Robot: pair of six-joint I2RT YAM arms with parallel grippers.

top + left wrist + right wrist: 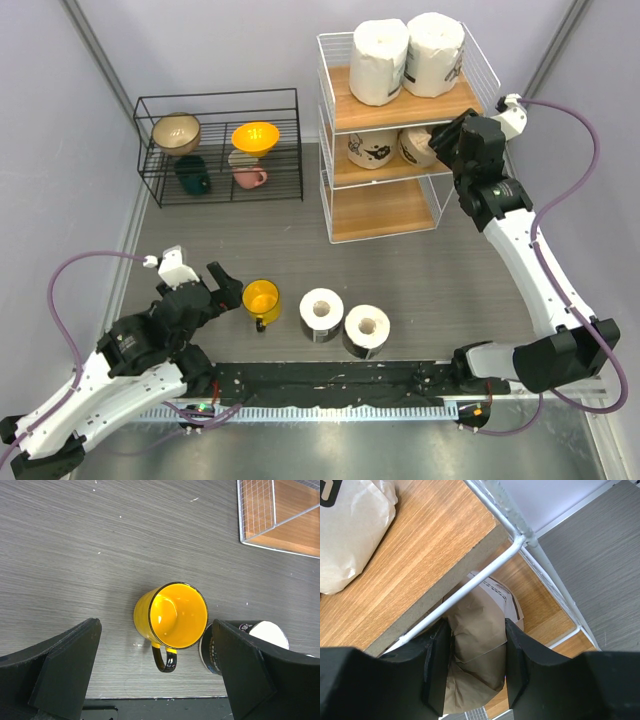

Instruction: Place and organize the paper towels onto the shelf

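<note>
While the right gripper (pixel 443 142) is closed on a beige-brown roll (pixel 416 147) at the middle tier of the shelf (pixel 390 210), upper right of the frame, its fingers (pixel 439 665) pressing both flanks, holdings read as follows.

- Top tier: two white rolls (pixel 382 60), touching.
- Middle tier: one printed roll (pixel 371 149), just beside the held one.
- On the table (pixel 420 270), lower centre: two loose rolls, the near roll (pixel 321 314) and the far roll (pixel 366 331), side by side. Each stands on end, core upward, long axis vertical.
- Lower left: the left gripper (pixel 228 288), spread open, holding nothing.
- Between it and the near roll: the yellow cup (pixel 172 616), just beside that roll.

Judgement: the loose rolls lie rightward of the left gripper, the nearer arm. Its reach must pass the cup.
</note>
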